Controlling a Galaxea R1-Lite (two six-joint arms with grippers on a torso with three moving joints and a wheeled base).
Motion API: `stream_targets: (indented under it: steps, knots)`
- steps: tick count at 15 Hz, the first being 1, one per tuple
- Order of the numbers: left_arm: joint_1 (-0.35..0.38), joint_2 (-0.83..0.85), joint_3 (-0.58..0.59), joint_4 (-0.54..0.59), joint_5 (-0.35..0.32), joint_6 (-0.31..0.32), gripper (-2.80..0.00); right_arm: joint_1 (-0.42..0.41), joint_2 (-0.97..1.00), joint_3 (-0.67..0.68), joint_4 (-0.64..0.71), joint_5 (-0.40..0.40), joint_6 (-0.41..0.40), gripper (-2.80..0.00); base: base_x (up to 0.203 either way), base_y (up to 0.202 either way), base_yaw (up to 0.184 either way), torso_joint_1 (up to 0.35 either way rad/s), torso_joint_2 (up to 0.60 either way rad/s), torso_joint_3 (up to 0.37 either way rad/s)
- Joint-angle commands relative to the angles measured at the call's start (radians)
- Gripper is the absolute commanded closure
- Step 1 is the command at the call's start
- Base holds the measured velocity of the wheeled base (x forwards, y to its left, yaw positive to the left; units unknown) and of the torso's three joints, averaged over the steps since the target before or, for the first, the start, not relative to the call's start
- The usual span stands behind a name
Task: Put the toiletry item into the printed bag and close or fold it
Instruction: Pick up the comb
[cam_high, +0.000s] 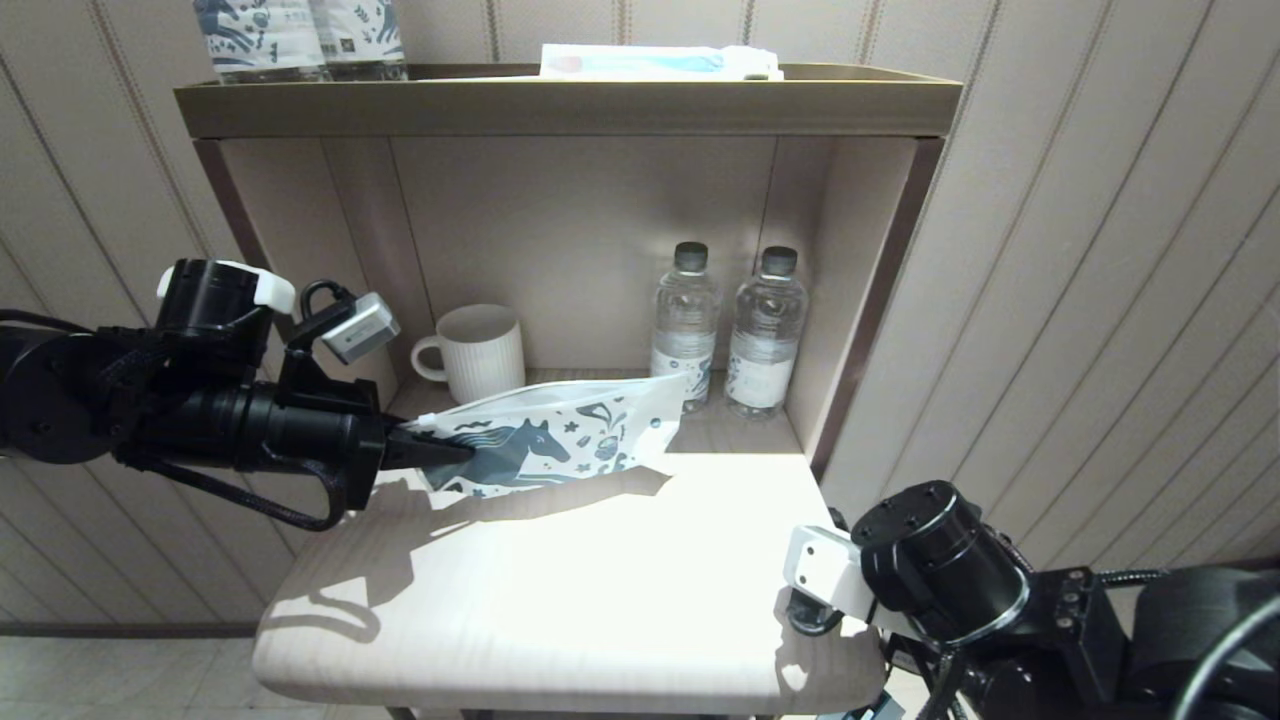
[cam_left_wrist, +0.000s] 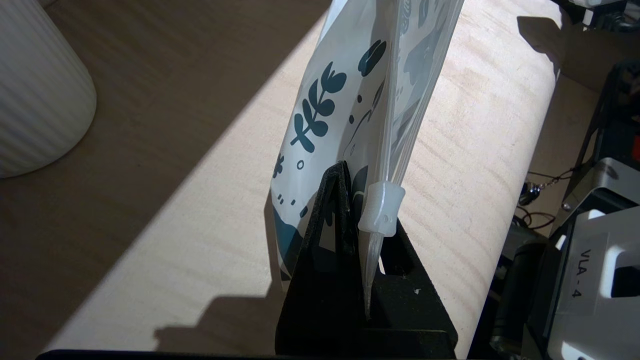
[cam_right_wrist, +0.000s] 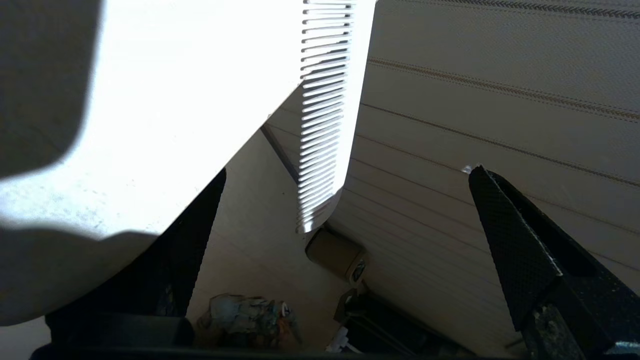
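Note:
My left gripper (cam_high: 440, 450) is shut on the left end of the printed bag (cam_high: 560, 435), holding it on edge just above the back of the table (cam_high: 560, 600). In the left wrist view the black fingers (cam_left_wrist: 340, 200) pinch the bag (cam_left_wrist: 340, 100) beside its translucent slider (cam_left_wrist: 381, 207). My right gripper (cam_high: 805, 610) sits low at the table's front right edge. In the right wrist view the gripper (cam_right_wrist: 347, 172) is open, and the toiletry item, a white comb (cam_right_wrist: 325, 100), sticks out past the table edge between the fingers, touching neither. The head view does not show the comb.
A ribbed white mug (cam_high: 475, 350) and two water bottles (cam_high: 685, 320) (cam_high: 765, 330) stand at the back of the cubby. The shelf (cam_high: 570, 105) above carries horse-printed bottles (cam_high: 300, 40) and a flat packet (cam_high: 655, 62). Cubby side walls flank the table.

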Motion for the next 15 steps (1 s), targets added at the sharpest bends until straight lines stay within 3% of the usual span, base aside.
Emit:
stream_targets:
  steps: [1, 10, 11, 13, 14, 15]
  knots:
    - [0.0, 0.001, 0.0, -0.001, -0.006, 0.002, 0.0, -0.001, 0.006, -0.002, -0.001, -0.004, -0.004, -2.8, 0.0, 0.0, 0.0, 0.0, 0.0, 0.0]
    - [0.0, 0.001, -0.001, -0.001, -0.006, 0.002, 0.0, -0.018, 0.026, -0.018, -0.001, -0.003, -0.005, -2.8, 0.0, 0.0, 0.0, 0.0, 0.0, 0.0]
    - [0.0, -0.001, -0.001, -0.001, -0.006, 0.002, 0.0, -0.017, 0.026, -0.018, -0.001, -0.004, -0.005, 0.0, 0.0, 0.0, 0.0, 0.0, 0.0, 0.0]
    - [0.0, -0.001, -0.001, -0.001, -0.006, 0.002, 0.0, -0.009, 0.021, -0.021, -0.001, -0.003, -0.005, 0.0, 0.0, 0.0, 0.0, 0.0, 0.0, 0.0]
    - [0.0, -0.001, -0.001, -0.001, -0.006, 0.002, 0.0, -0.012, 0.021, -0.023, -0.001, -0.003, -0.005, -2.8, 0.0, 0.0, 0.0, 0.0, 0.0, 0.0]
    - [0.0, -0.001, -0.001, -0.001, -0.006, 0.002, 0.0, -0.013, 0.023, -0.027, -0.001, -0.003, -0.005, -2.8, 0.0, 0.0, 0.0, 0.0, 0.0, 0.0]
